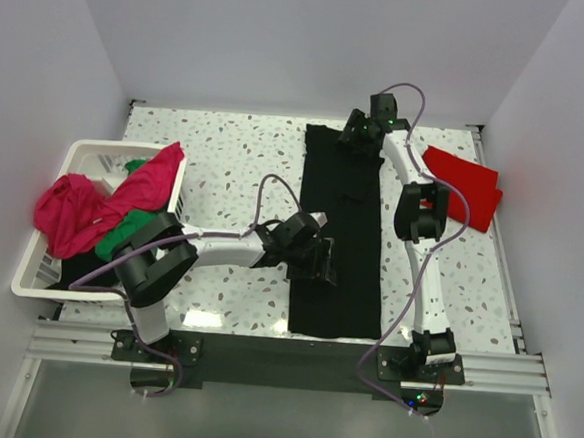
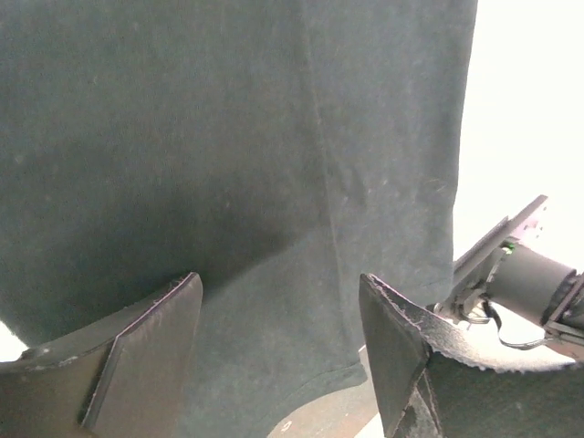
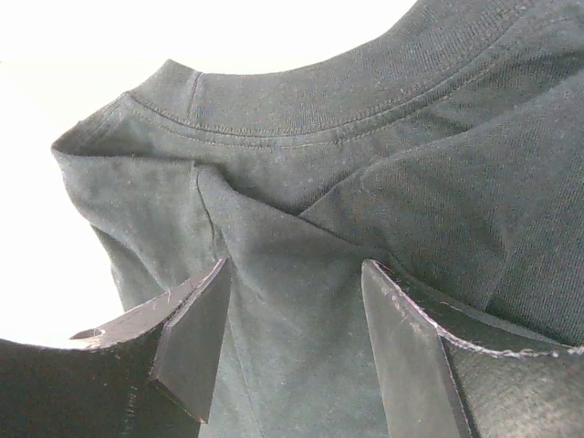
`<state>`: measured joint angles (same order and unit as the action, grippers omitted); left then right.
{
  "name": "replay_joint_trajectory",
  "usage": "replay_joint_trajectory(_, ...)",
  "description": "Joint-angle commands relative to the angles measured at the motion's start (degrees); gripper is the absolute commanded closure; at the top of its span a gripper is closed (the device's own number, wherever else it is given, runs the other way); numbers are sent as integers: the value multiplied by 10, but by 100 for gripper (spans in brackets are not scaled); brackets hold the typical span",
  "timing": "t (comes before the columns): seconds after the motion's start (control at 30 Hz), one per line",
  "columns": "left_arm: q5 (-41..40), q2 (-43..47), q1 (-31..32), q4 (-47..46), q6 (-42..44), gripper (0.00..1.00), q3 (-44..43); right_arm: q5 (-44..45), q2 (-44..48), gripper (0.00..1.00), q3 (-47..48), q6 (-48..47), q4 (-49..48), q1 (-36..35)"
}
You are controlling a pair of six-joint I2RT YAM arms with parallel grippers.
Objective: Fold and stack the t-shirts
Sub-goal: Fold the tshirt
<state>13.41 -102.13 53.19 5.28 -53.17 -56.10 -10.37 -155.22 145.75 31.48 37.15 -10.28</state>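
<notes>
A large black t-shirt (image 1: 340,242) lies folded into a long narrow strip down the middle of the table. My left gripper (image 1: 318,265) hovers over its near left part, jaws open; in the left wrist view the gripper (image 2: 279,276) has flat black cloth (image 2: 228,137) below it and the hem near the fingertips. My right gripper (image 1: 359,136) is at the shirt's far end. In the right wrist view it (image 3: 294,263) stands open over a folded-in flap just below the collar (image 3: 274,128). A folded red t-shirt (image 1: 467,183) lies at the far right.
A white slatted basket (image 1: 86,153) at the left edge holds a magenta-pink shirt (image 1: 93,200) and a green one (image 1: 129,223). The table top (image 1: 236,165) is white speckled, with walls on three sides. The right arm's elbow (image 1: 421,210) hangs beside the red shirt.
</notes>
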Motion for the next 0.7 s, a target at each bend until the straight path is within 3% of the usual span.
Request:
replay_joint_trajectory(0.0,-59,30,8,71,11,25,-16,8,2,36,-6,-27,3,3)
replay_joint_trajectory(0.2,-132,98,4,160,75,20,-49,-7,95,35,-15,-34,29,3)
replay_joint_trajectory(0.3,-148,126,-2,190,99,20,-33,-3,187,35,-96,-48,43,3)
replay_joint_trajectory(0.5,-139,190,-9,198,134,23,31,27,377,35,-339,-86,94,-6)
replay_joint_trajectory(0.67,-106,249,-10,178,134,29,102,53,582,35,-614,-78,117,-28)
